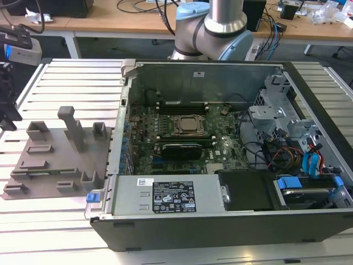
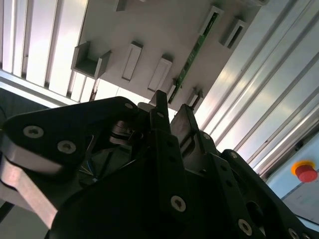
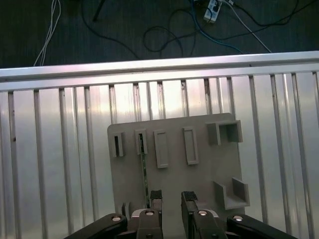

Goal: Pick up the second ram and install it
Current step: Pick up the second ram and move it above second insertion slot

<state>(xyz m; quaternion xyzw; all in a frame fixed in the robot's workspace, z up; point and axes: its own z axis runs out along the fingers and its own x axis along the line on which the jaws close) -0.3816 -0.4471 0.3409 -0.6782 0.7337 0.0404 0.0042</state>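
The second ram (image 3: 144,172) is a thin green stick standing on edge in the grey fixture plate (image 3: 199,129), held between slotted blocks. In the second wrist view the ram (image 2: 192,57) runs diagonally across the plate. My gripper (image 3: 172,199) hovers above the plate's edge, open, with nothing between its dark fingers (image 3: 156,196); the stick's near end lies just beside one fingertip. In the second wrist view the gripper (image 2: 173,107) is apart from the ram. In the exterior view the gripper (image 1: 7,113) hangs at the far left, beside the fixture plate (image 1: 55,160).
An open computer case (image 1: 220,221) lies to the exterior view's right of the plate, with motherboard, CPU socket (image 1: 186,126) and black memory slots (image 1: 179,149). Grey blocks and a tall post (image 1: 71,127) rise from the plate. The ribbed metal table (image 3: 279,149) ends at a rail.
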